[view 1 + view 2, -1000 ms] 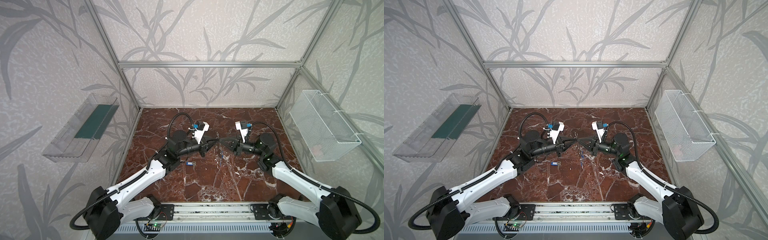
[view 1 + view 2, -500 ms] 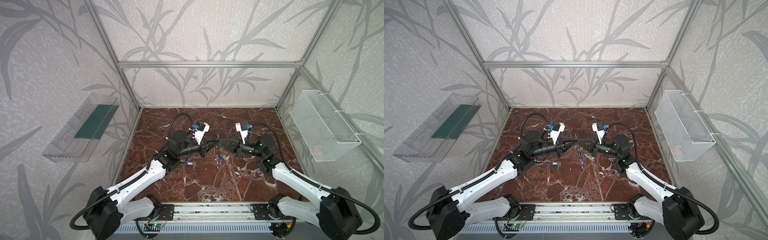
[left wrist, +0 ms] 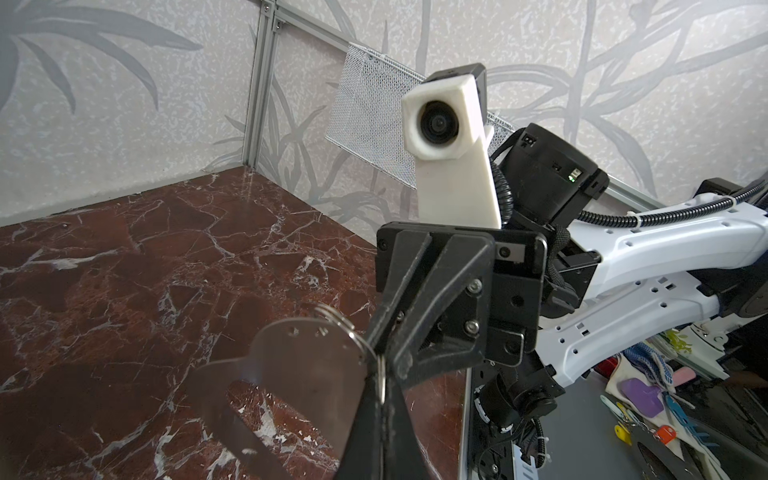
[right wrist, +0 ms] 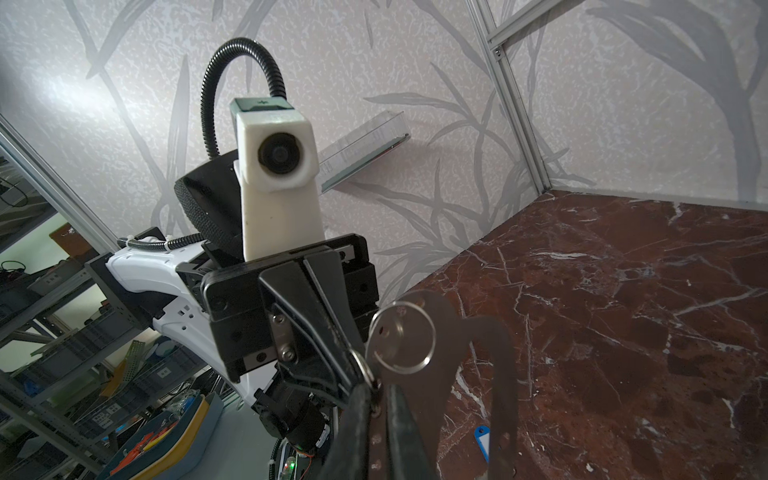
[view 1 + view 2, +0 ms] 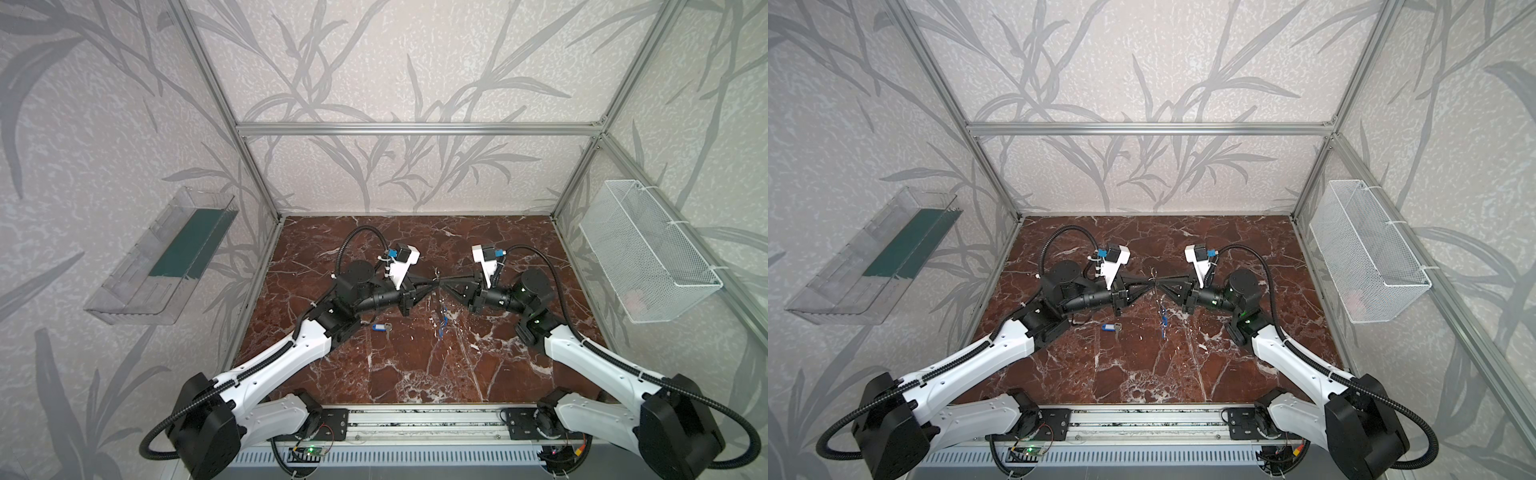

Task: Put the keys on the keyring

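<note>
The keyring (image 3: 299, 374), a flat grey plate with a large cut-out, hangs in mid-air between both arms. My left gripper (image 3: 380, 390) is shut on a small silver ring (image 4: 361, 368) at the plate's edge. A larger ring (image 4: 401, 336) lies against the plate. My right gripper (image 4: 376, 399) pinches the keyring (image 4: 449, 374) along its row of small holes. In both top views the grippers (image 5: 434, 283) (image 5: 444, 285) meet tip to tip, and blue-tagged keys (image 5: 444, 320) dangle below them. One blue-tagged key (image 5: 380, 328) lies on the marble floor near the left arm.
A clear plastic shelf (image 5: 166, 257) is fixed to the left wall and a white mesh basket (image 5: 648, 253) to the right wall. The red marble floor (image 5: 415, 365) is ringed by aluminium frame posts. Both wrist cameras stand just behind the grippers.
</note>
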You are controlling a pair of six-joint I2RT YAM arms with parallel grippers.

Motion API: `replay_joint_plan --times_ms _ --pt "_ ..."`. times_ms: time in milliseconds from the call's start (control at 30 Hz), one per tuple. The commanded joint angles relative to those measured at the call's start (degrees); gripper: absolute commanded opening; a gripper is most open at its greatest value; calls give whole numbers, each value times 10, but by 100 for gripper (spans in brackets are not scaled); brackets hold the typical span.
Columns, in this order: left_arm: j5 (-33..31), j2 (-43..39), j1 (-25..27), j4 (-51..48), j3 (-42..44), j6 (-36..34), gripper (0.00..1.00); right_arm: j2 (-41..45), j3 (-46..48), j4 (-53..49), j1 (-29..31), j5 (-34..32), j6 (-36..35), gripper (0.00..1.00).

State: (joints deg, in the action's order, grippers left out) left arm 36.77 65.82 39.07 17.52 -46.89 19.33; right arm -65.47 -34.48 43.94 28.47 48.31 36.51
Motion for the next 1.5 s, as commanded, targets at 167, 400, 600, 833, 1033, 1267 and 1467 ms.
replay_joint_plan --times_ms 167,400,600,833,1033,1267,1467 --pt "17 0 0 18 -17 5 3 -8 -2 56 4 31 24 0" --pt "-9 -29 -8 -31 -17 -23 26 14 9 32 -10 14 8 0" --pt "-16 -36 -14 -42 -17 -26 21 15 11 32 -12 15 7 0" --pt "-3 -22 -14 -29 -21 -16 6 11 11 34 -11 24 9 0" --pt "2 -11 -14 5 -16 3 0 9 12 43 -12 24 15 0" --pt "18 0 -14 44 -6 25 0 4 13 56 -11 22 23 19" --pt "19 -1 -14 51 -2 29 0 -1 13 60 -11 21 27 9"
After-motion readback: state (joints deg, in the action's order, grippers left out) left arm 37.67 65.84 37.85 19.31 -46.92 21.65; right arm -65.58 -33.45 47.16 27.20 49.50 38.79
